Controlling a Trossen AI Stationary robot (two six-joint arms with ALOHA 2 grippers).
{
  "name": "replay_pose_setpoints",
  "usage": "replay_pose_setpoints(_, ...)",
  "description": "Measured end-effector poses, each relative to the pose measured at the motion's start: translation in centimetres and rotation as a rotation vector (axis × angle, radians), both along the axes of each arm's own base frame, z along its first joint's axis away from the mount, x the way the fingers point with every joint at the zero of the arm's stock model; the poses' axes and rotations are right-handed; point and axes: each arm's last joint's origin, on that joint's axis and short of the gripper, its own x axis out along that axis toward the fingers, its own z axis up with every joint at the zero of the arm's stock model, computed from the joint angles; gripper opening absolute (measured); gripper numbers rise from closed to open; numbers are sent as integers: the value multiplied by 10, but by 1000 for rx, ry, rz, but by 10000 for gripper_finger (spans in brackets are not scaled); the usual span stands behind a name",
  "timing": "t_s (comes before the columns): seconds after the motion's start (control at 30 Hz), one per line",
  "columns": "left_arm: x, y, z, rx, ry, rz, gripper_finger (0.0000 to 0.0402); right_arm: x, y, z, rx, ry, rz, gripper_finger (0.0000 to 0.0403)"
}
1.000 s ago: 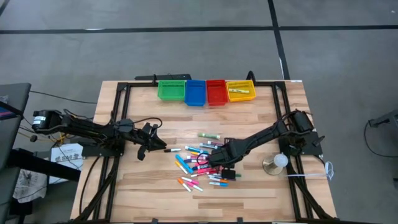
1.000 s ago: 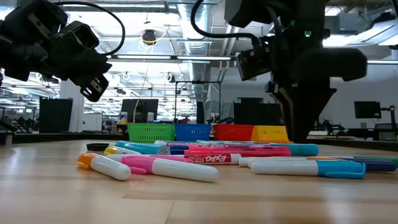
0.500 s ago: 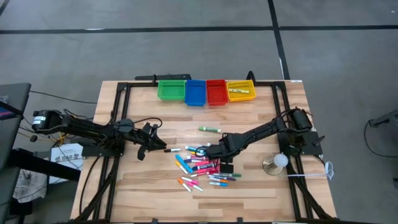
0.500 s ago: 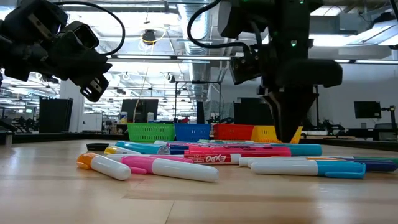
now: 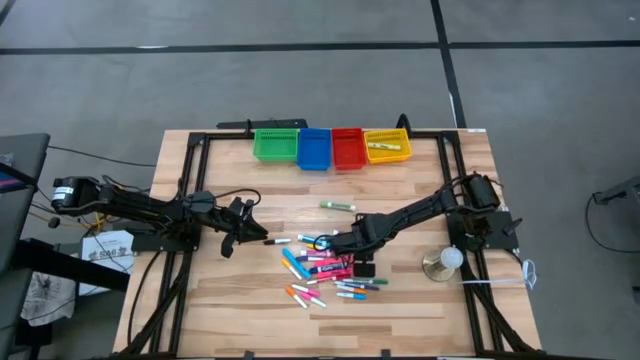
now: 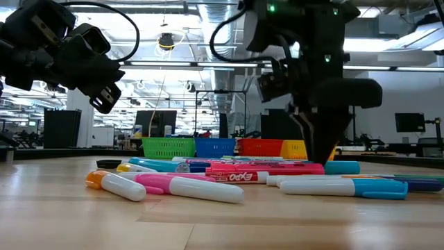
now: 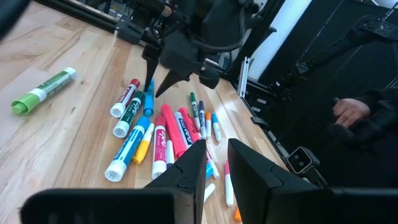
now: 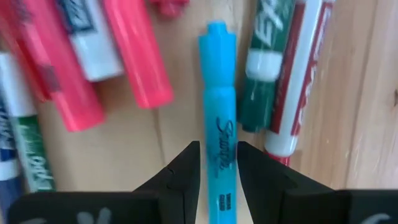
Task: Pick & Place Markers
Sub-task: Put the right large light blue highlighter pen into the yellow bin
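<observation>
markers were mostly heaped in one loose pile mid-desk, too jumbled for an exact count, pinks, blues, greens and oranges mixed. one green marker lay alone, apart from the pile toward the bins, and one more sat inside the yellow bin. four bins lined the far edge: green, blue, red, yellow. right pincer was down in the pile, fingers straddling a light blue marker, not yet pinching it. left pincer hung off to the side, fingers narrowly apart, holding nothing.
</observation>
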Motion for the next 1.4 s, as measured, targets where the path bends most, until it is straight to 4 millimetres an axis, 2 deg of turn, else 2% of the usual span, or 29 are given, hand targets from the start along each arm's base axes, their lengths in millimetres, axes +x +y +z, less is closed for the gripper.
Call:
replay_pose_setpoints(0.33,0,0,0,0,0,3,66,-9,-2,-16,10,-2,-26,97)
replay_pose_setpoints(0.63,0,0,0,0,0,3,66,-9,-2,-17,22,1,-52,48)
replay_pose_setpoints(0.83,0,0,0,0,0,3,66,-12,3,-15,19,8,-42,55)
replay_pose_setpoints(1.0,0,0,0,0,0,3,66,-12,5,-6,28,42,-42,64)
replay_pose_setpoints(1.4,0,0,0,1,0,3,66,14,12,40,73,-52,32,60)
